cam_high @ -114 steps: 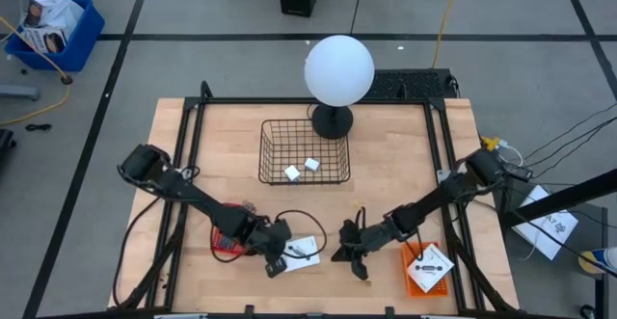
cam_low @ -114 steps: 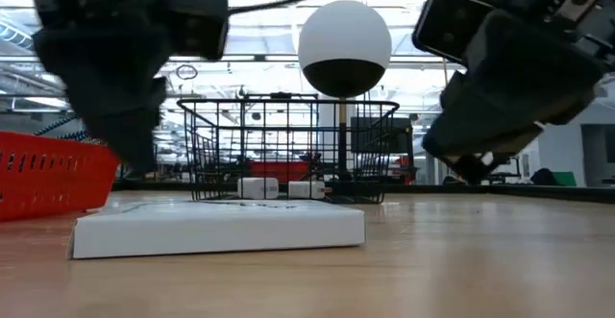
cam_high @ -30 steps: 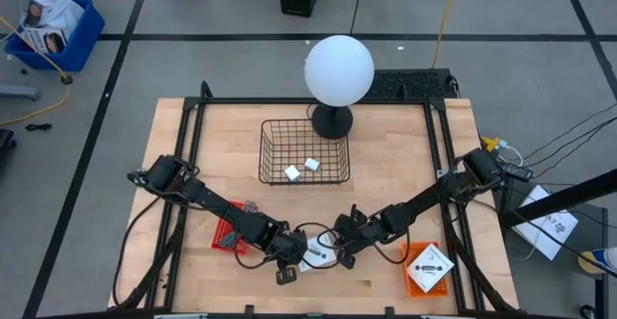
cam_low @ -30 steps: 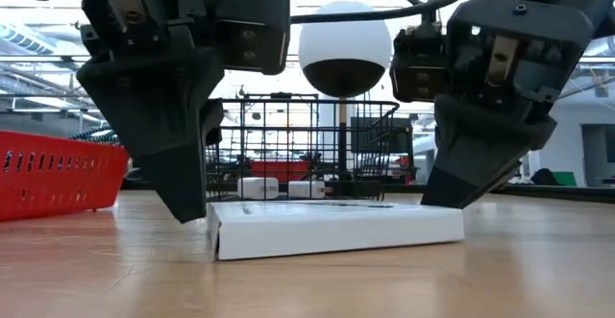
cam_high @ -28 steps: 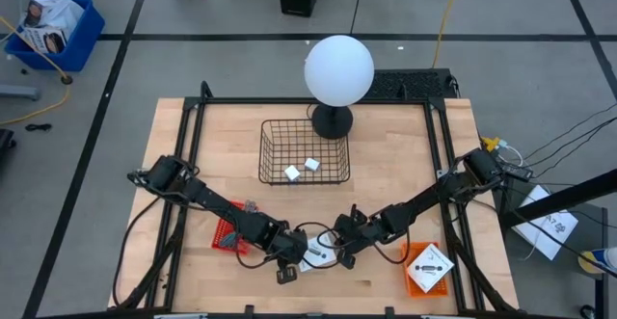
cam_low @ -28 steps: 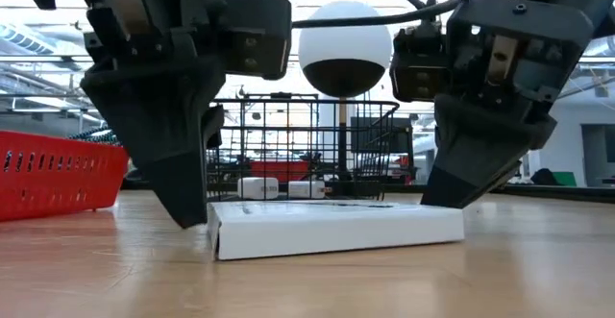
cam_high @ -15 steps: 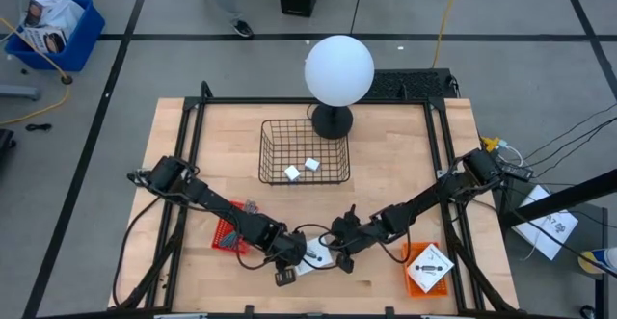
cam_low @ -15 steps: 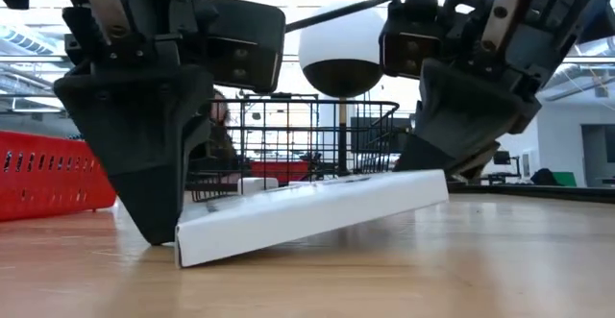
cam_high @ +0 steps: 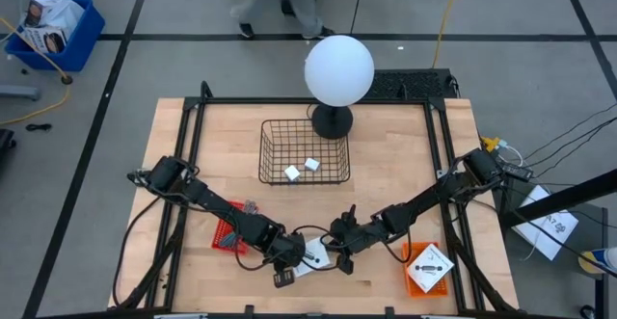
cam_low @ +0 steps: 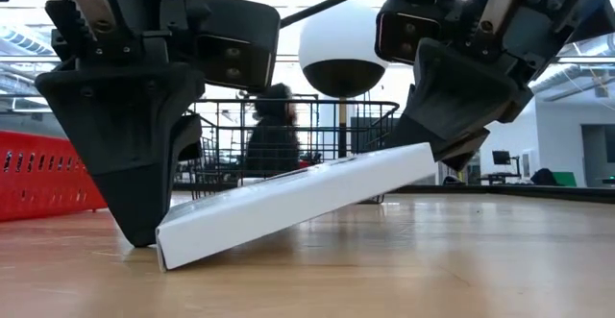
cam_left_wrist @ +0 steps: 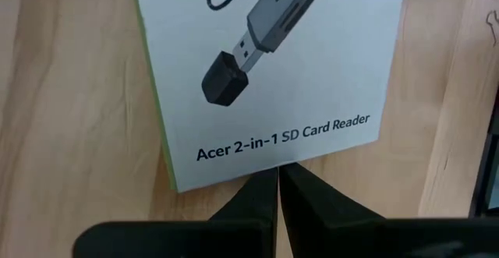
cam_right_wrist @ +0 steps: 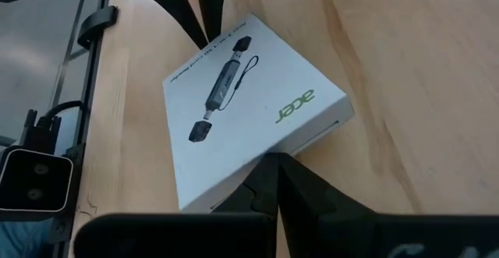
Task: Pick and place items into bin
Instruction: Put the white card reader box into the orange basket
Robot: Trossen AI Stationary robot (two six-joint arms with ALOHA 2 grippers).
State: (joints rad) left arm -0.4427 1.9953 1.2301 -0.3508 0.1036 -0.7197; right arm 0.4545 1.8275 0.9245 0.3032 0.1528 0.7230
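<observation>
A flat white box printed with a card reader (cam_high: 313,254) lies between my two grippers near the table's near edge. In the low view the box (cam_low: 298,203) is tilted, its left end on the wood and its right end raised. My left gripper (cam_high: 283,263) is shut at the box's left end. My right gripper (cam_high: 338,249) is shut at the raised right end. Two tiny white blocks (cam_high: 301,169) lie in the black wire bin (cam_high: 265,150). The tools are not in view. My left gripper meets the box's short end edge (cam_left_wrist: 269,164), below the printed "SD Card Reader" line, with the tips of its shut fingers (cam_low: 142,232), coming down from above. That end of the box rests on the table. My right gripper has its shut fingertips (cam_right_wrist: 274,164) wedged under the box's edge (cam_right_wrist: 265,150) on its own side, slanting in from the table's right. That end (cam_low: 418,159) is lifted off the wood and rests on the fingers, so the box tilts down toward my left gripper.
A red basket (cam_high: 228,234) sits just left of the left gripper. An orange tray holding a white card with black marks (cam_high: 428,267) lies to the right. A lamp with a white globe (cam_high: 338,68) stands behind the bin. A person walks past beyond the table's far edge.
My right gripper has risen and pushed slightly toward the table's left, levering the box's right end off the table. The box went from lying flat to tilted and slid a little left. Its left end stayed down against my left gripper.
</observation>
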